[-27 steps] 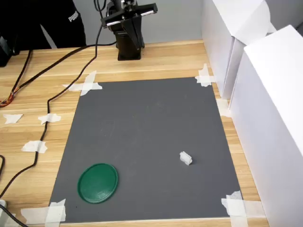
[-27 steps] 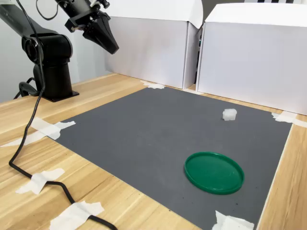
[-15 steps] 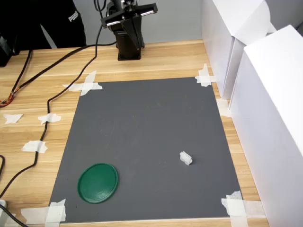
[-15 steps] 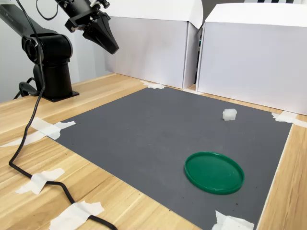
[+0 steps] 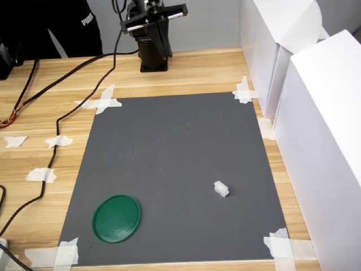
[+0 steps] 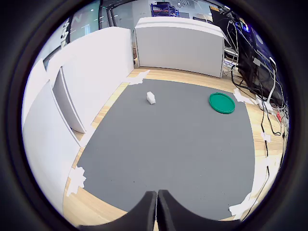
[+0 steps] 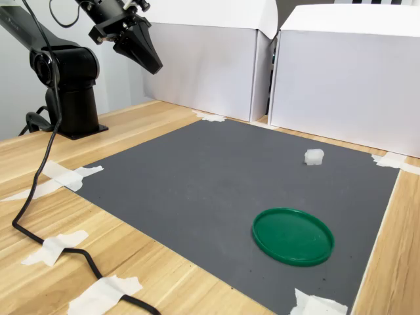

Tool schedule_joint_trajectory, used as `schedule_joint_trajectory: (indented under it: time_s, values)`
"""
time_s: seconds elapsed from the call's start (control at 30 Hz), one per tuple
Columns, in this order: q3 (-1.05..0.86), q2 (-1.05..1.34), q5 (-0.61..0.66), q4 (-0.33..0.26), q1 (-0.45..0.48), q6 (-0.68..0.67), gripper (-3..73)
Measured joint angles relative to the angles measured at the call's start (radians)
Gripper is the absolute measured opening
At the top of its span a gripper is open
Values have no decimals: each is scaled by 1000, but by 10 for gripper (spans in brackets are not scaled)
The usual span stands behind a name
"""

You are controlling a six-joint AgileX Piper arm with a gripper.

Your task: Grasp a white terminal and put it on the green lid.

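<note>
A small white terminal (image 5: 221, 188) (image 7: 314, 157) (image 6: 151, 97) lies on the grey mat (image 5: 169, 158), toward the first exterior view's right. The green lid (image 5: 117, 218) (image 7: 293, 235) (image 6: 222, 103) lies flat near the mat's front corner, at the first exterior view's left. My gripper (image 5: 164, 52) (image 7: 153, 67) (image 6: 157, 196) hangs high above the far edge of the table, close to the arm's base, far from both. Its fingers are pressed together with nothing between them.
Tall white boxes (image 5: 316, 96) wall the first exterior view's right side. White tape scraps (image 5: 102, 100) hold the mat's corners. A black cable (image 5: 62, 116) snakes over the wooden table (image 5: 197, 70) beside the mat. A person in black (image 5: 51, 25) stands behind the table.
</note>
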State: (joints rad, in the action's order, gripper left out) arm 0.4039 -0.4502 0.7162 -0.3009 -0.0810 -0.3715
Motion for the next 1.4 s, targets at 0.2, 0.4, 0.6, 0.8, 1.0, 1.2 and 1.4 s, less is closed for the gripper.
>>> schedule_joint_trajectory:
  time_s: [0.2,0.4,0.6,0.8,1.0,1.2,1.4]
  values:
    - [0,0,0,0,0,0,-16]
    - [0,0,0,2,0,0,-16]
    - [22,-45,7,2,0,0,-16]
    - [125,-131,9,2,0,0,-16]
    - [227,-222,21,6,0,-3,-16]
    - [353,-373,121,24,0,-85,-16]
    - [492,-544,158,24,0,-297,-12]
